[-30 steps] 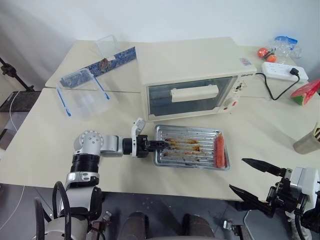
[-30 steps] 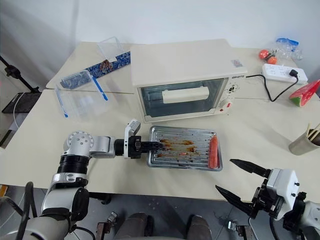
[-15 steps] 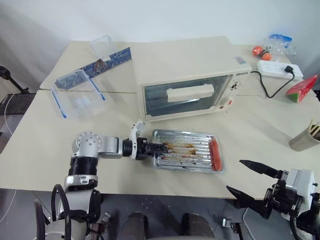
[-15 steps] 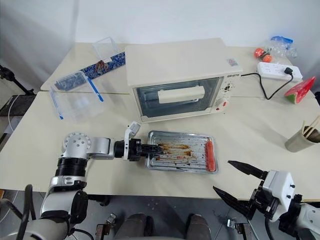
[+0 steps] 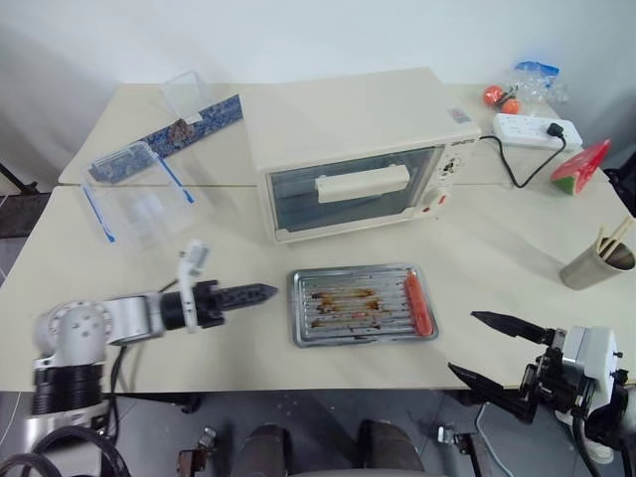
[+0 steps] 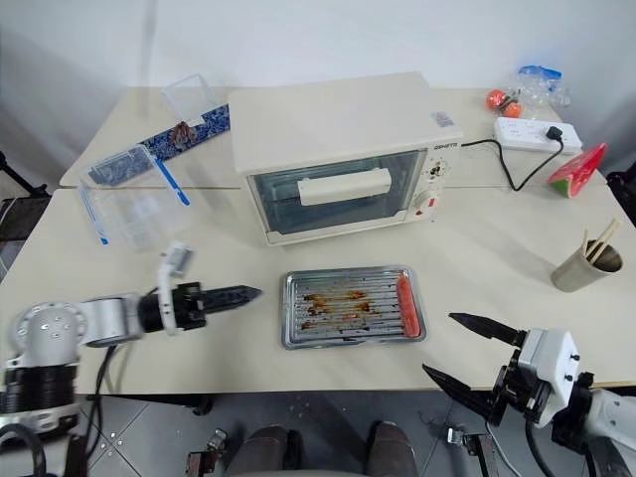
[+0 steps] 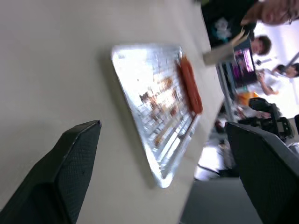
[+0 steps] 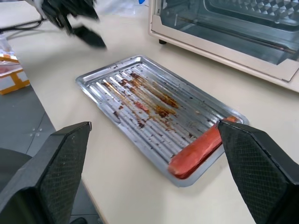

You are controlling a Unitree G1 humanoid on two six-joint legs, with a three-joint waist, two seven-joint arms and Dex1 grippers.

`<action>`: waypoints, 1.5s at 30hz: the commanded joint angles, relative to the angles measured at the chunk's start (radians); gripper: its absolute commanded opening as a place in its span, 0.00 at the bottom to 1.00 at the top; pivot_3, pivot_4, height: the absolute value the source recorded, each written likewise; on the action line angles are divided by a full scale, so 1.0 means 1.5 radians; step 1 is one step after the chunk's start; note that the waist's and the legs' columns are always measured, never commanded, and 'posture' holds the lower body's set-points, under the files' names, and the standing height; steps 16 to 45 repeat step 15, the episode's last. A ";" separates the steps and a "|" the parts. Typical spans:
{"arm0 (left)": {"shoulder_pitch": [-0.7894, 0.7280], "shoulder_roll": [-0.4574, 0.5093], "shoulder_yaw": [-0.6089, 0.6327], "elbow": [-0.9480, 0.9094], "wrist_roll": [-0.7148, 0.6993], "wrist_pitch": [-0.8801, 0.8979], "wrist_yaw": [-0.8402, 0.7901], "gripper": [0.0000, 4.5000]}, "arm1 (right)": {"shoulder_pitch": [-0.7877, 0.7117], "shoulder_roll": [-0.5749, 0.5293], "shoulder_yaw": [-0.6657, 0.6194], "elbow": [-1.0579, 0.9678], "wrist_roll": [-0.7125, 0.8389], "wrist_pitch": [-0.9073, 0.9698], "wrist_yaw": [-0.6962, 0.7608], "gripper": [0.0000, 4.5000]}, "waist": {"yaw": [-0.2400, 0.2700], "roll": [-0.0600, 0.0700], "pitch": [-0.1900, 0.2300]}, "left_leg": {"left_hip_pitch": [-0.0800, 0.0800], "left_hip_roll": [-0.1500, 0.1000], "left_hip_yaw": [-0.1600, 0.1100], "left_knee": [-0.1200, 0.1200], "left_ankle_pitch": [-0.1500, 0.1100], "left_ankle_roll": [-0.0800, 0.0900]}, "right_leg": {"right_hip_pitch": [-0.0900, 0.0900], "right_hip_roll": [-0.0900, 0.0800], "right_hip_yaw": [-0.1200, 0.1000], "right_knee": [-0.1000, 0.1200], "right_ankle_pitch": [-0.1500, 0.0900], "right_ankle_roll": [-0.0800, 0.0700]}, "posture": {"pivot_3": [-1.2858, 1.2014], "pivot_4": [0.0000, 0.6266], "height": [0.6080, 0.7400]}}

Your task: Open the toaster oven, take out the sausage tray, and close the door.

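The cream toaster oven [image 5: 348, 129] stands at the back of the table, its glass door [image 5: 350, 191] shut and the bar handle [image 5: 363, 184] facing me. In front of it the silver sausage tray [image 5: 363, 303] lies flat on the table, with one red-orange sausage [image 5: 418, 303] along its right side. My left gripper [image 5: 260, 292] hovers a short way left of the tray, pointing at it, open and holding nothing [image 7: 161, 125]. My right gripper [image 5: 463, 342] hangs open near the table's front edge, right of the tray [image 8: 154, 124].
A clear container with blue clips [image 5: 129, 194] and its lid [image 5: 189, 114] sit at the back left. At the right stand a power strip [image 5: 527, 127], a watermelon slice [image 5: 581, 159] and a cup of sticks [image 5: 596, 263]. People [image 7: 264, 44] are beyond the table.
My left gripper has let go of the tray's left rim, opened, and drawn back to the left. The tray stays on the table. The camera has shifted; the right arm is still.
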 commanded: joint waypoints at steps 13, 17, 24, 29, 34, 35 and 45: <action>0.220 0.080 0.080 0.222 0.457 -0.895 -0.247 0.99 | -0.039 -0.070 -0.067 0.175 -0.009 -0.101 0.157 1.00 | 0.007 0.000 0.000 | -0.001 0.002 0.005 -0.003 -0.004 0.002 | -0.001 0.000 -0.005 -0.006 0.001 0.001 | 0.52 0.24 1.00; 0.219 0.063 0.095 0.222 0.450 -0.900 -0.219 0.99 | -0.037 -0.065 -0.076 0.176 -0.009 -0.109 0.148 1.00 | 0.007 0.000 0.000 | -0.001 0.002 0.006 -0.002 -0.005 0.003 | 0.000 0.000 -0.006 -0.006 0.002 0.002 | 0.52 0.24 1.00; 0.219 0.063 0.095 0.222 0.450 -0.900 -0.219 0.99 | -0.037 -0.065 -0.076 0.176 -0.009 -0.109 0.148 1.00 | 0.007 0.000 0.000 | -0.001 0.002 0.006 -0.002 -0.005 0.003 | 0.000 0.000 -0.006 -0.006 0.002 0.002 | 0.52 0.24 1.00; 0.219 0.063 0.095 0.222 0.450 -0.900 -0.219 0.99 | -0.037 -0.065 -0.076 0.176 -0.009 -0.109 0.148 1.00 | 0.007 0.000 0.000 | -0.001 0.002 0.006 -0.002 -0.005 0.003 | 0.000 0.000 -0.006 -0.006 0.002 0.002 | 0.52 0.24 1.00; 0.219 0.063 0.095 0.222 0.450 -0.900 -0.219 0.99 | -0.037 -0.065 -0.076 0.176 -0.009 -0.109 0.148 1.00 | 0.007 0.000 0.000 | -0.001 0.002 0.006 -0.002 -0.005 0.003 | 0.000 0.000 -0.006 -0.006 0.002 0.002 | 0.52 0.24 1.00; 0.219 0.063 0.095 0.222 0.450 -0.900 -0.219 0.99 | -0.037 -0.065 -0.076 0.176 -0.009 -0.109 0.148 1.00 | 0.007 0.000 0.000 | -0.001 0.002 0.006 -0.002 -0.005 0.003 | 0.000 0.000 -0.006 -0.006 0.002 0.002 | 0.52 0.24 1.00; 0.219 0.063 0.095 0.222 0.450 -0.900 -0.219 0.99 | -0.037 -0.065 -0.076 0.176 -0.009 -0.109 0.148 1.00 | 0.007 0.000 0.000 | -0.001 0.002 0.006 -0.002 -0.005 0.003 | 0.000 0.000 -0.006 -0.006 0.002 0.002 | 0.52 0.24 1.00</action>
